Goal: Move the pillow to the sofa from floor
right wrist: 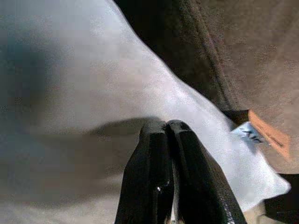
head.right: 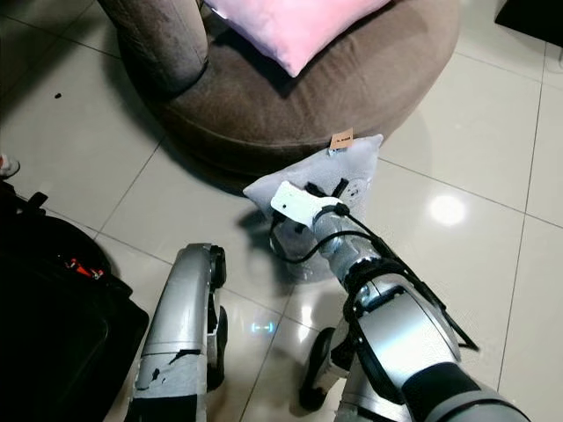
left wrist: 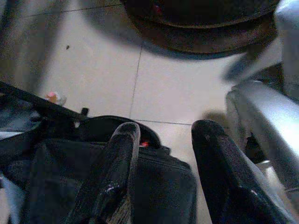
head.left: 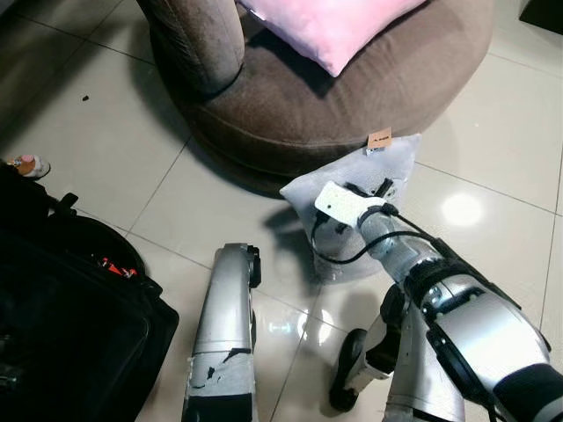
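A pale grey pillow (head.left: 387,167) leans against the base of the round brown sofa (head.left: 413,79), one corner up by an orange tag (head.left: 379,137). My right gripper (right wrist: 166,125) is down on the pillow's upper face, its two black fingers pressed together with the fabric at their tips; in the eye views that gripper (head.left: 376,190) sits at the pillow's middle. The pillow's lower part is hidden by my right arm. My left arm (head.left: 224,325) hangs idle over the black bag, and the left gripper (left wrist: 163,128) is open with nothing in it.
A pink pillow (head.left: 339,26) lies on the sofa seat beside a thick brown armrest (head.left: 198,40). A black bag (head.left: 70,308) fills the floor at my left, with a small pink object (head.left: 26,164) behind it. Glossy tiles (head.left: 493,193) extend to the right.
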`<state>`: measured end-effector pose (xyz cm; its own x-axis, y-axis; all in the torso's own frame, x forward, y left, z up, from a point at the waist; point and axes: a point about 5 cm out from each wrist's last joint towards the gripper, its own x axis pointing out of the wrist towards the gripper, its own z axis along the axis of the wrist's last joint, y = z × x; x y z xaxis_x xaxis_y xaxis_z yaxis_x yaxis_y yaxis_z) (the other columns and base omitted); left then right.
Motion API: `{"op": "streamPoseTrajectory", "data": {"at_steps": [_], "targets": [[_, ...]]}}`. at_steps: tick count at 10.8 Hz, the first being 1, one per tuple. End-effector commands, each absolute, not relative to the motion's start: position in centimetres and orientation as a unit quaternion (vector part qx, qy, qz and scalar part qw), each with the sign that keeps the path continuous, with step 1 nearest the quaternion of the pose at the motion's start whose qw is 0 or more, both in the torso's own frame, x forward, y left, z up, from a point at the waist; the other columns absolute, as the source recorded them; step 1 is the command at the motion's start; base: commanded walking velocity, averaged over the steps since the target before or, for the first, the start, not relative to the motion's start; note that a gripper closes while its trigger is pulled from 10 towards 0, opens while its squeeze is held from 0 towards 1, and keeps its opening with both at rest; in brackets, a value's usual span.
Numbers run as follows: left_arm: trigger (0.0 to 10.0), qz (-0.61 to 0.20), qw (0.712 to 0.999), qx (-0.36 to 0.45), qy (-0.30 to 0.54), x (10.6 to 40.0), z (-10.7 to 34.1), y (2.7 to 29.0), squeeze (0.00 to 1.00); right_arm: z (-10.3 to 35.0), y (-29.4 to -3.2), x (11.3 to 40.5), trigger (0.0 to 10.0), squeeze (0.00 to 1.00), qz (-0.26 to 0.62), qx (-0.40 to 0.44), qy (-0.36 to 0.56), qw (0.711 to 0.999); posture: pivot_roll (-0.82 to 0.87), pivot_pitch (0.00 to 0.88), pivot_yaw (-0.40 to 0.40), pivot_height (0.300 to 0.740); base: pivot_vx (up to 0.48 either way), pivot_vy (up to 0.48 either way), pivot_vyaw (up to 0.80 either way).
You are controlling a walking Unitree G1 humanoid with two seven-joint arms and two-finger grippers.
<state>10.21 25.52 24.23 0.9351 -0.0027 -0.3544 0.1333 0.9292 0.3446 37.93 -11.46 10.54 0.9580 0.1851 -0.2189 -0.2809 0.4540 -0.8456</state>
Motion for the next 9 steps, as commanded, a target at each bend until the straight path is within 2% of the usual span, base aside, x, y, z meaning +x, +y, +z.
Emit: {"op": "streamPoseTrajectory", "data": {"at_steps": [1, 3, 5, 6, 7, 8, 9], "targets": [[10.0, -0.048, 0.966, 0.177, 0.185, 10.0, 23.8, 24.9, 0.00, 8.6, -11.6, 36.9, 0.0, 0.00, 0.151, -0.493, 0.069, 0.854, 0.80, 0.355, 0.016, 0.509, 0.000, 0.000, 0.00], [10.0, -0.054, 0.966, 0.176, 0.183, 10.2, 23.8, 24.7, 0.00, 6.8, -12.0, 35.7, 0.0, 0.00, 0.155, -0.481, 0.089, 0.858, 0.80, 0.355, 0.022, 0.509, 0.000, 0.000, 0.00], [10.0, -0.051, 0.966, 0.180, 0.177, 10.3, 23.9, 24.6, 0.00, 7.9, -11.6, 36.1, 0.0, 0.00, 0.151, -0.474, 0.041, 0.867, 0.79, 0.351, 0.027, 0.509, 0.000, 0.000, 0.00], [10.0, -0.052, 0.967, 0.178, 0.173, 10.4, 23.7, 24.4, 0.00, 8.8, -11.8, 36.5, 10.0, 0.00, 0.131, -0.449, 0.023, 0.884, 0.78, 0.346, 0.025, 0.509, 0.000, 0.000, 0.00], [10.0, -0.046, 0.969, 0.172, 0.171, 10.4, 23.4, 24.3, 0.00, 9.3, -12.8, 36.9, 10.0, 0.94, 0.099, -0.368, 0.048, 0.923, 0.78, 0.344, 0.025, 0.509, 0.000, 0.000, 0.00], [10.0, -0.035, 0.970, 0.166, 0.171, 10.3, 23.0, 24.3, 0.00, 9.6, -13.3, 37.2, 10.0, 1.00, 0.087, -0.317, 0.064, 0.942, 0.77, 0.340, 0.023, 0.509, 0.000, 0.000, 0.00], [10.0, -0.033, 0.971, 0.165, 0.171, 10.2, 22.9, 24.3, 0.00, 10.0, -13.3, 37.5, 10.0, 1.00, 0.089, -0.321, 0.064, 0.941, 0.77, 0.335, 0.018, 0.509, 0.000, 0.000, 0.00]]}}
